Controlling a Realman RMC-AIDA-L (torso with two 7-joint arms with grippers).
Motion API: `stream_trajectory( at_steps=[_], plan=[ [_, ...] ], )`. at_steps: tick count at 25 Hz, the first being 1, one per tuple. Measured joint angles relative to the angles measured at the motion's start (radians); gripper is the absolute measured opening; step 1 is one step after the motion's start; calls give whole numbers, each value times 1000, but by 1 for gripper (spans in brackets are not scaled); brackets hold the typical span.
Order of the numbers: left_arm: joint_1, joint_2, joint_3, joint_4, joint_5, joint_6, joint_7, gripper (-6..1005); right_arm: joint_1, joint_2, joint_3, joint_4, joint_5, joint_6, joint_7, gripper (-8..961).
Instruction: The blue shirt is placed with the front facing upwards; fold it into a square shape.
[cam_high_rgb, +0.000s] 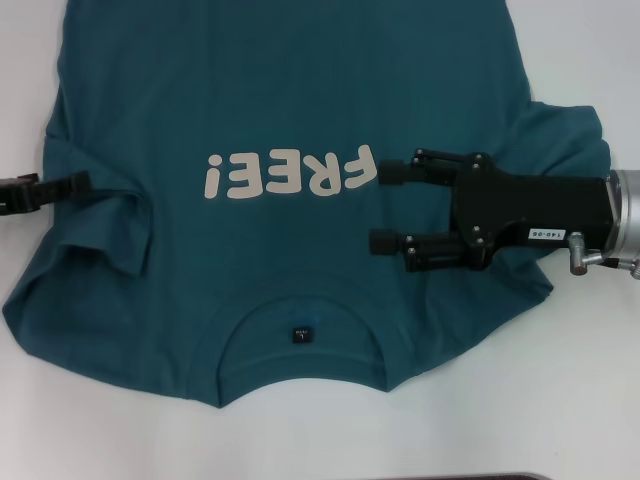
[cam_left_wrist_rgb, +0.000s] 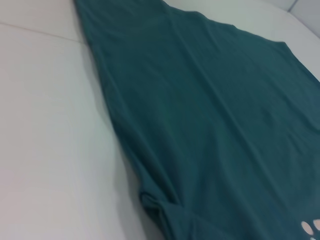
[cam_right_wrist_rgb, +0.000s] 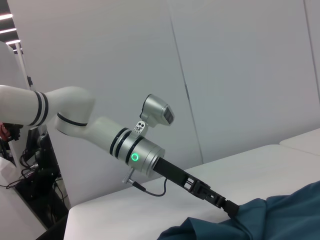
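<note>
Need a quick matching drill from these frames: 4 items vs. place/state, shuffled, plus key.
Items:
1. left gripper
2. right gripper
3. neck label
4. "FREE!" print

Place/state:
A. small dark patch inside the collar
B. at the shirt's left sleeve edge
C. off-white, across the chest of the blue shirt
D. fingers apart, over the chest near the print's end

Pairs: 1-B, 2-D, 3-A, 4-C
</note>
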Motion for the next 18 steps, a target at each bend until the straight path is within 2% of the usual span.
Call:
stream_trajectory(
  at_steps=[11,18],
  plan=[
    [-5,-2,-3,-11,-2,-7,-9,798,-2,0,0,0,0,0,-1,897],
    [-15,-1,7,-5,3,-8,-10,613,-7,0,0,0,0,0,-5,897]
  ],
)
